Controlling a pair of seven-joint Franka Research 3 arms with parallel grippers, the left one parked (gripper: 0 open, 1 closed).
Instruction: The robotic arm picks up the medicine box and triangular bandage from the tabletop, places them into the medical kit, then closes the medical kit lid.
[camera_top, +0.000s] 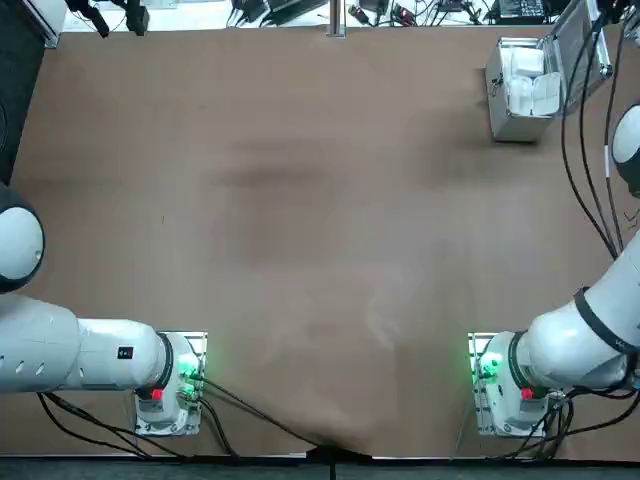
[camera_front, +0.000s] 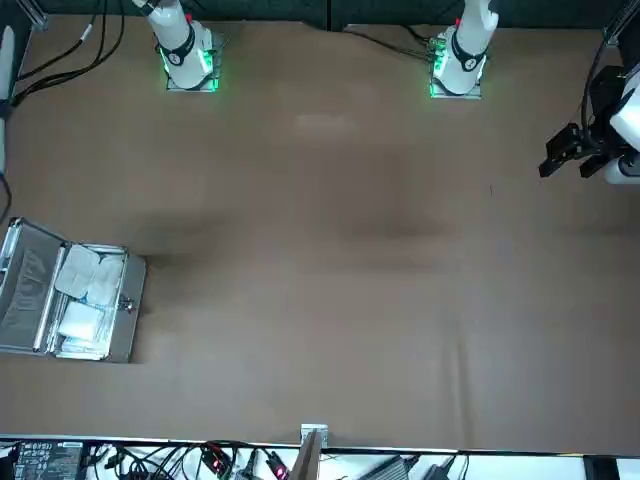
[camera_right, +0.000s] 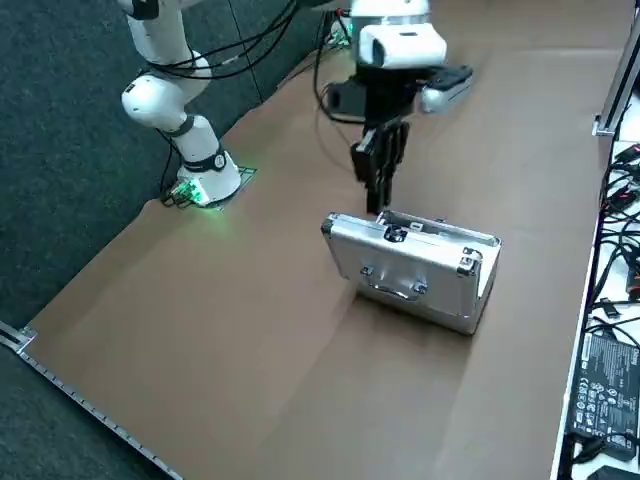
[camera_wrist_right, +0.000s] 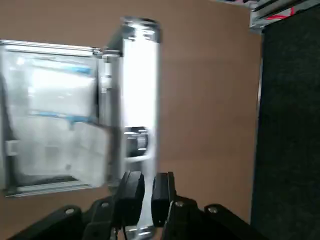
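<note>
The silver medical kit (camera_top: 520, 118) stands open at the far right of the table. Inside lie the white medicine box (camera_top: 527, 62) and the lumpy triangular bandage (camera_top: 532, 97); in the front view the medicine box (camera_front: 81, 323) lies beside the triangular bandage (camera_front: 89, 274). The medical kit lid (camera_right: 410, 268) stands raised, its handled outer face towards the right side camera. My right gripper (camera_right: 377, 200) hangs slightly open, pointing down just above the lid's top edge. In the wrist view the right gripper (camera_wrist_right: 148, 192) is over the lid's rim (camera_wrist_right: 141, 85), gripping nothing.
The kit sits near the table's far right corner (camera_top: 600, 40), with the table's edge rail (camera_right: 608, 110) and cables close behind it. The arm's black cables (camera_top: 585, 150) hang down beside the lid. Broad bare brown tabletop (camera_top: 300, 220) lies to the kit's left.
</note>
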